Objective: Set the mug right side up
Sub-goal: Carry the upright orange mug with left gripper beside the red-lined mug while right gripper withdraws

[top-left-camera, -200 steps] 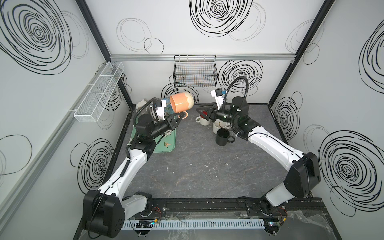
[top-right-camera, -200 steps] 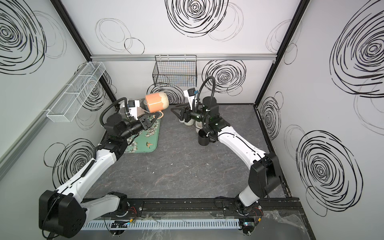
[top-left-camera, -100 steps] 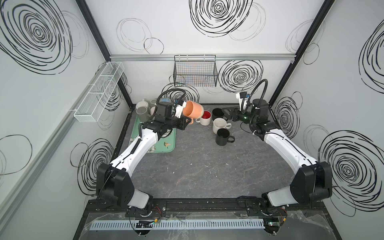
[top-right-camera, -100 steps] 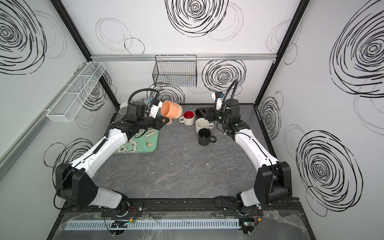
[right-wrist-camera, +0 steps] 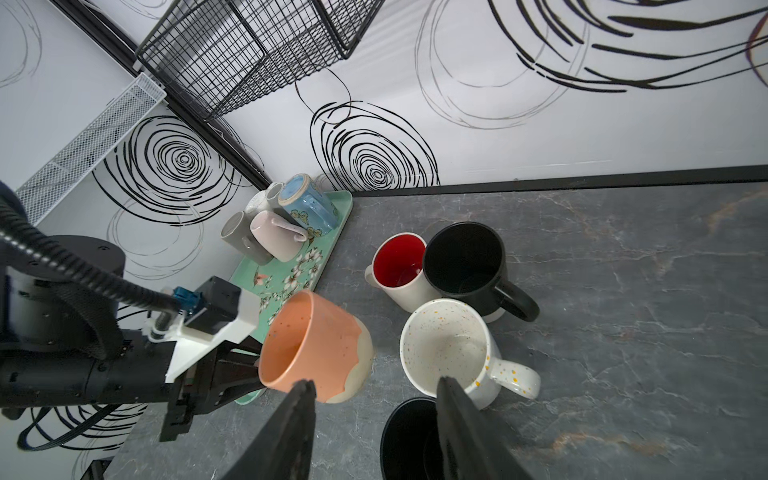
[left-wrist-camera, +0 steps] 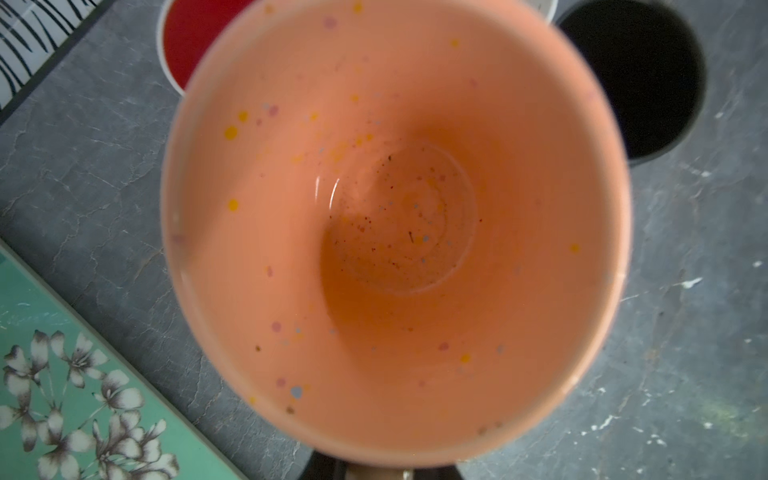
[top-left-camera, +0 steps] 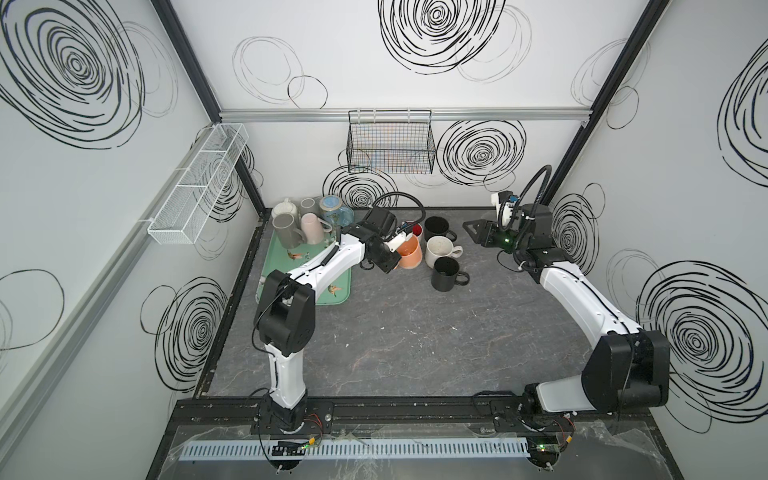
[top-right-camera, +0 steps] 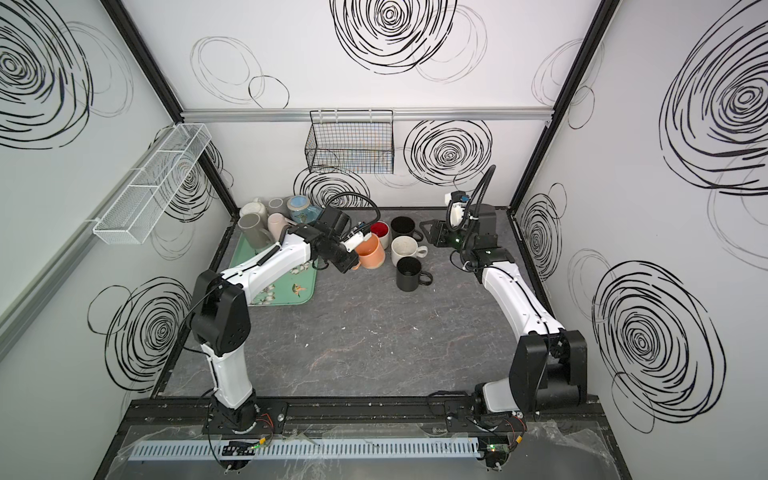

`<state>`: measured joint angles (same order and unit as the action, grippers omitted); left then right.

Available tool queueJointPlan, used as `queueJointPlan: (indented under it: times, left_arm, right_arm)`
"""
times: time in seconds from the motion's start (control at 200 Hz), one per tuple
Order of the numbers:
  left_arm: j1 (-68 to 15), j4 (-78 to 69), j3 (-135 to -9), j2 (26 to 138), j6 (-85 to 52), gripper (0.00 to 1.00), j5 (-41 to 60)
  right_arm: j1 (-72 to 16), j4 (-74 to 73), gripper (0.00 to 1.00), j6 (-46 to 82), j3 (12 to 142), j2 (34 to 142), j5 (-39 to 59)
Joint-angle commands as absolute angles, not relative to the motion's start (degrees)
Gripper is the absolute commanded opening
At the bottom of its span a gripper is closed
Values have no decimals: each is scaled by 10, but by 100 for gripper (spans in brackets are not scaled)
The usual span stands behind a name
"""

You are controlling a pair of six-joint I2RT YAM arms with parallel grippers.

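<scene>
Set-down step. Just right of the tray (top-left-camera: 345,286), left gripper (top-left-camera: 392,254) is clamped on the orange mug (top-left-camera: 410,257), low beside the red-lined mug (top-right-camera: 379,230). Base contact unclear. Mouth up, long axis still tilted. Next: seat it, release, back off. Right gripper (top-left-camera: 468,228) has jaws apart and is empty.

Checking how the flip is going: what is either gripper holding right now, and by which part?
The left gripper holds the orange mug by its outer side near the rim, likely the hidden handle. The right gripper holds nothing.
</scene>
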<state>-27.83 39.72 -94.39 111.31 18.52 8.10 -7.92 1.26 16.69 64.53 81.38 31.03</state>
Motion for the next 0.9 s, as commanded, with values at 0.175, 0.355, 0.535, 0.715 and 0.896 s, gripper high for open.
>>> queueJointPlan:
  times: [0.175,0.355,0.535,0.715,0.896]
  left_arm:
    - [-290,413,-1055,1192,285,0,12]
    - [-297,414,-1088,1229,300,0,-6]
    - [-298,417,-1127,1259,302,0,-8]
    - [-299,421,-1161,1287,306,0,-8]
    - [-300,419,-1174,1301,308,8,-19]
  right_arm:
    - [-72,44,50,148,656,822,305]
    - [-69,53,50,141,666,830,301]
    - [-68,59,50,138,671,837,297]
    - [-67,59,49,138,673,843,298]
    - [-66,58,49,139,674,847,298]
